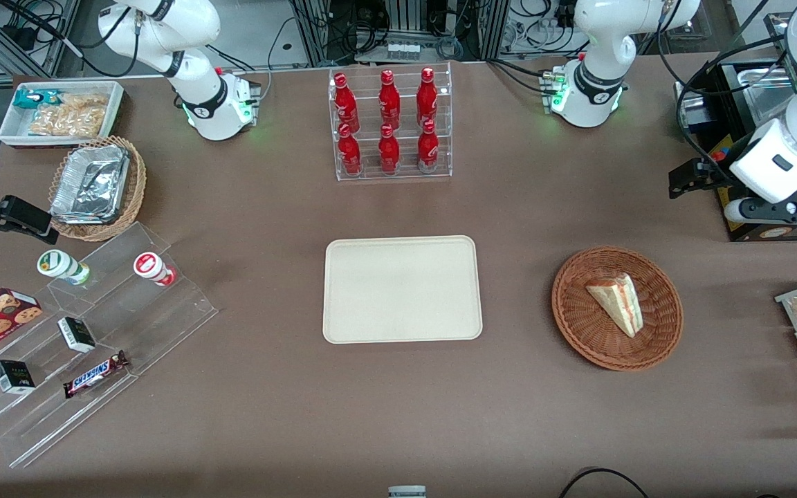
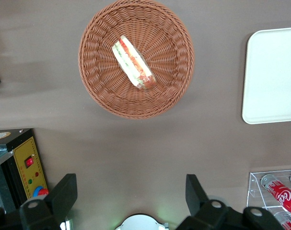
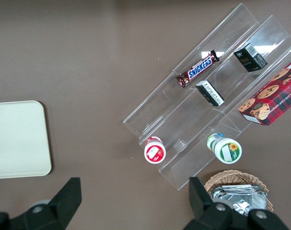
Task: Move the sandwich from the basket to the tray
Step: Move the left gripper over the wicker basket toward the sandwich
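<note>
Nothing is yet done: the sandwich (image 2: 133, 63) lies in the basket (image 2: 103, 91), well ahead of the gripper (image 2: 131, 194) jaws, held spread and empty, and the tray (image 2: 274, 76) is bare.

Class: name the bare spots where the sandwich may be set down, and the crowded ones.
The tray is bare. Bare table lies between it and the basket holding the sandwich. The open hand hangs above. The acrylic steps are crowded.
</note>
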Robot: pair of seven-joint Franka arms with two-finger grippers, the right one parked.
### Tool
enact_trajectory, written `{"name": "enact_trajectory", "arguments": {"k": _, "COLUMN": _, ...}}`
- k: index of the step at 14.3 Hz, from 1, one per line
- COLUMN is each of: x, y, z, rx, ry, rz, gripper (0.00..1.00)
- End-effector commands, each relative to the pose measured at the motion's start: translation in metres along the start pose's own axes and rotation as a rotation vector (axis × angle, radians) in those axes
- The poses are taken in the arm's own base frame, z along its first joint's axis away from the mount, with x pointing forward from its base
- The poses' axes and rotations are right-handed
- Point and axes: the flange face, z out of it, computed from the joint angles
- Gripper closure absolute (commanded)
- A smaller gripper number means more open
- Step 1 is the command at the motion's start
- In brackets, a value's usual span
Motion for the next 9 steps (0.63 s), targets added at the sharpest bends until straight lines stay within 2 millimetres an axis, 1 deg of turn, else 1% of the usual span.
{"name": "enact_trajectory", "arguments": {"k": 1, "x": 0.006, "y": 0.004, "z": 0.0, "rx": 0.0, "ry": 0.026, "rz": 0.019, "gripper": 0.0}}
{"name": "enact_trajectory", "arguments": {"k": 3, "x": 0.011, "y": 0.008, "z": 0.009, "rx": 0.001, "ry": 0.011, "rz": 0.025, "gripper": 0.0}}
{"name": "enact_trajectory", "arguments": {"k": 5, "x": 0.023, "y": 0.007, "z": 0.035, "rx": -0.003, "ry": -0.022, "rz": 0.025, "gripper": 0.0}}
{"name": "enact_trajectory", "arguments": {"k": 7, "x": 0.036, "y": 0.002, "z": 0.083, "rx": -0.007, "ry": -0.026, "rz": 0.016, "gripper": 0.0}}
{"name": "enact_trajectory", "arguments": {"k": 9, "x": 0.043, "y": -0.002, "z": 0.136, "rx": -0.011, "ry": 0.012, "rz": 0.002, "gripper": 0.0}}
